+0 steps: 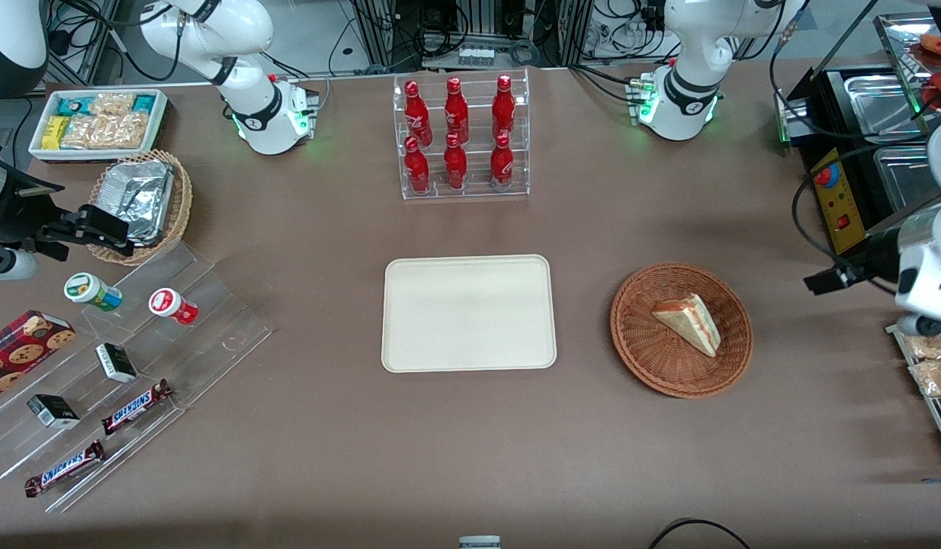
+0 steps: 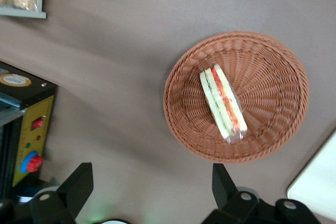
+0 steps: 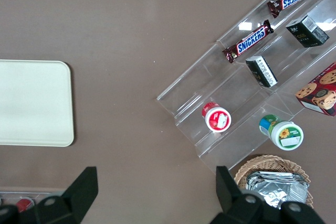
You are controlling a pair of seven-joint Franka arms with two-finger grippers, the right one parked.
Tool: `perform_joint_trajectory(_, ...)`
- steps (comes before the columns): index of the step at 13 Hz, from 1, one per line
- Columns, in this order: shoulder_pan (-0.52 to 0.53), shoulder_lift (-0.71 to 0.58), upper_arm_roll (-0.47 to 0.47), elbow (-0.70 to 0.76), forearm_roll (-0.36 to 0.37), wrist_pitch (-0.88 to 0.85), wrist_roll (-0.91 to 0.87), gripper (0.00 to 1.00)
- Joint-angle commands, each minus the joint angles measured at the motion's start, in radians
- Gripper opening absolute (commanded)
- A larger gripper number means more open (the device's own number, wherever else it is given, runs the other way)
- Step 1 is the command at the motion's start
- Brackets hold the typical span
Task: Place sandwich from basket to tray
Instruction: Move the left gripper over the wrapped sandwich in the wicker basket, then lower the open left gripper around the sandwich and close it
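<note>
The sandwich [image 1: 688, 322] [image 2: 223, 102], a wrapped wedge with red and green filling along its edge, lies in the round reddish-brown basket [image 1: 638, 358] [image 2: 278, 66]. The cream tray [image 1: 469, 313] [image 2: 320, 182] lies flat beside the basket, toward the parked arm's end, with nothing on it. My gripper [image 1: 829, 278] [image 2: 151, 179] hangs above the bare table beside the basket, toward the working arm's end. It is open, its fingers [image 2: 79, 182] wide apart with only tabletop showing between them, and it touches neither basket nor sandwich.
A black appliance with a yellow button panel [image 1: 840, 198] [image 2: 31, 135] and a rack of snack packets [image 1: 932, 366] stand close to my arm. A clear stand of red bottles [image 1: 461, 137] is farther back than the tray. A stepped acrylic shelf [image 1: 135, 366] lies toward the parked arm's end.
</note>
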Motion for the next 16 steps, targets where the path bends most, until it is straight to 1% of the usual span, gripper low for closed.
perform_joint_trajectory(1, -0.003, 0.051, -0.002, 0.004, -0.021, 0.060, -0.112, 1.00)
perform_joint_trajectory(3, -0.003, 0.079, -0.002, 0.004, -0.058, 0.115, -0.164, 1.00)
perform_joint_trajectory(6, -0.014, 0.116, -0.006, 0.002, -0.078, 0.172, -0.279, 1.00)
perform_joint_trajectory(11, -0.070, 0.119, -0.006, -0.067, -0.086, 0.200, -0.397, 1.00)
perform_joint_trajectory(13, -0.081, 0.119, -0.006, -0.122, -0.090, 0.273, -0.463, 1.00)
perform_joint_trajectory(16, -0.107, 0.110, -0.005, -0.240, -0.081, 0.376, -0.509, 1.00)
